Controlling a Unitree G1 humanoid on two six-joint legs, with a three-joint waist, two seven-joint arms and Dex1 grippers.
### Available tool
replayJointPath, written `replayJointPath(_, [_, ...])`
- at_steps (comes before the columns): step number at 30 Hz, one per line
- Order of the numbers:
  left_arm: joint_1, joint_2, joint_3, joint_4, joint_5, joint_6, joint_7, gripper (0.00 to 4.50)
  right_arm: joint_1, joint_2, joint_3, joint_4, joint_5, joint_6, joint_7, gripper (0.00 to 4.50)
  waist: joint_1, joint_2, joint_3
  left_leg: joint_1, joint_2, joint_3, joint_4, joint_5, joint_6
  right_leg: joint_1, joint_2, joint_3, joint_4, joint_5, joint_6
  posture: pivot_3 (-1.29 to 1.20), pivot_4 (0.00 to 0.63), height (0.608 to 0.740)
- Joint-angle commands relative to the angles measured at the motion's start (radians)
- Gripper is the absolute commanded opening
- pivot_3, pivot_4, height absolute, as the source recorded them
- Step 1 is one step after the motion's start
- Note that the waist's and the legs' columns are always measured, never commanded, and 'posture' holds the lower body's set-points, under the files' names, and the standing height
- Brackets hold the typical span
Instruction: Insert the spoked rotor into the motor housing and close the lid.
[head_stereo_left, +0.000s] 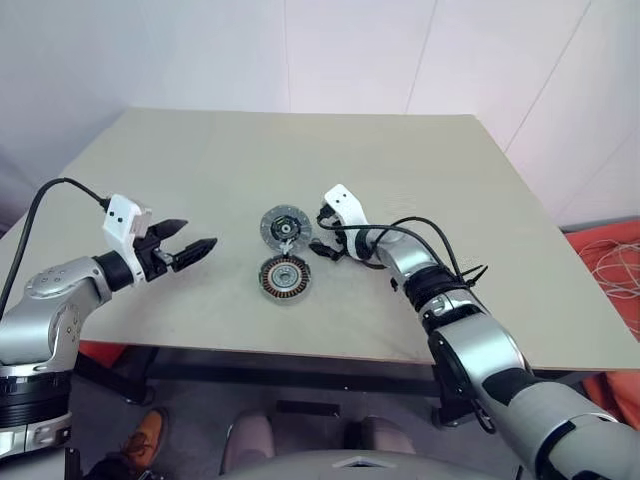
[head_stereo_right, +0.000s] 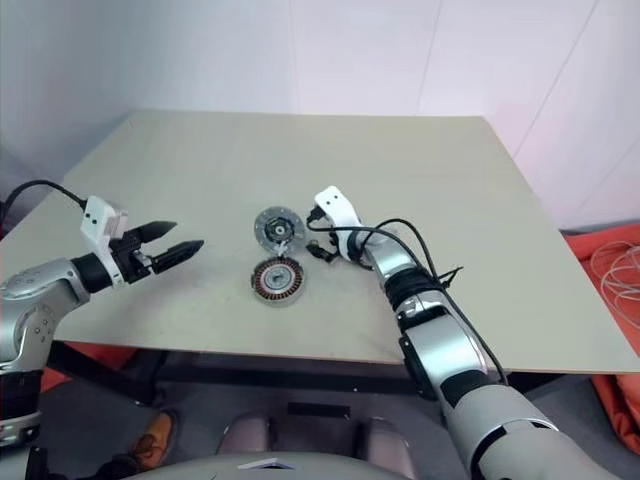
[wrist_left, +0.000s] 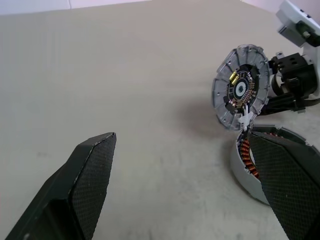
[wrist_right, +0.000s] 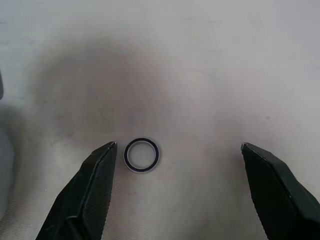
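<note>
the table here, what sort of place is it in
Probably a lab or test room: a plain beige table against bare white walls, motor parts laid out on it, the lid and motor housing, and loose cable heaped on the floor.

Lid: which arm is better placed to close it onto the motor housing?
Right, probably: the right claw, open, sits just beside the tilted lid and motor housing; the left claw hovers open, farther off.

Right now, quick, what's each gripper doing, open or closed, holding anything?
Left gripper: open, holding nothing, off to the side of the parts.
Right gripper: open, holding nothing, with the tiny ring on the table between its fingers.
</note>
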Motion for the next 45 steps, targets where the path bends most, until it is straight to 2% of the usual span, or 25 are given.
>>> replayJointPath(1, [0.0, 0.013, 0.017, -0.042, -0.024, 0.001, 0.013, 4.5, -0.032, 0.01, -0.011, 0.046, -0.018, -0.032, -0.027, 3.56, -0.004, 0.0, 0.0, 0.0, 0.0, 0.0, 0.0, 0.0, 0.0, 0.0, 0.0, 0.0, 0.0, 0.0, 0.0, 0.0, 0.0, 0.74])
replayJointPath(9, [-0.02, 0.011, -0.007, -0.028, -0.024, -0.006, 0.019, 4.5, -0.036, 0.016, -0.012, 0.071, -0.034, -0.06, -0.052, 0.79, -0.004, 0.0, 0.0, 0.002, 0.0, -0.001, 0.0, 0.0, -0.001, 0.003, 0.0, 0.0, 0.0, 0.0, 0.0, 0.0, 0.0, 0.74])
replayJointPath(10, [-0.023, 0.011, -0.01, -0.025, -0.023, -0.007, 0.019, 4.5, -0.037, 0.016, -0.015, 0.071, -0.033, -0.06, -0.056, 0.56, -0.004, 0.0, 0.0, 0.002, 0.0, -0.001, 0.0, 0.0, -0.001, 0.003, 0.0, 0.0, 0.0, 0.0, 0.0, 0.0, 0.0, 0.74])
replayJointPath(21, [-0.049, 0.019, -0.027, 0.003, -0.018, -0.015, 0.007, 4.5, -0.083, -0.073, -0.09, 0.044, -0.011, -0.063, -0.129, 0.56, 0.003, 0.0, 0.0, -0.003, 0.0, 0.0, 0.0, 0.002, -0.003, -0.001, 0.0, 0.0, -0.001, 0.0, 0.0, 0.0, 0.0, 0.74])
replayJointPath(31, [-0.067, 0.016, -0.044, 0.024, -0.014, -0.025, 0.003, 4.5, -0.069, -0.142, -0.102, -0.11, -0.001, -0.02, -0.068, 0.56, 0.001, 0.0, 0.0, -0.008, 0.0, 0.0, -0.001, 0.002, -0.004, -0.007, 0.001, 0.0, 0.0, -0.001, -0.001, 0.0, 0.0, 0.74])
replayJointPath(36, [-0.065, 0.018, -0.042, 0.028, -0.015, -0.031, 0.0, 4.5, 0.019, -0.197, -0.069, -0.412, 0.051, 0.138, 0.116, 0.56, 0.009, -0.001, 0.0, -0.009, 0.0, 0.0, -0.001, 0.002, -0.004, -0.007, 0.001, 0.0, -0.001, -0.001, -0.001, 0.0, 0.0, 0.74])
replayJointPath(41, [-0.048, 0.031, -0.04, 0.019, -0.023, -0.031, -0.02, 4.5, 0.128, -0.268, -0.063, -0.791, 0.223, 0.446, 0.335, 0.56, 0.011, -0.001, 0.001, -0.009, 0.0, 0.0, -0.001, 0.002, -0.003, -0.007, 0.001, 0.0, -0.001, -0.001, -0.001, 0.0, 0.0, 0.74])
replayJointPath(45, [-0.017, 0.051, -0.031, -0.001, -0.033, -0.028, -0.047, 4.5, 0.159, -0.327, -0.062, -0.982, 0.349, 0.617, 0.436, 0.56, 0.009, -0.001, 0.001, -0.008, 0.0, 0.0, -0.001, 0.002, -0.003, -0.006, 0.001, 0.0, -0.001, -0.001, -0.001, 0.0, 0.0, 0.74])
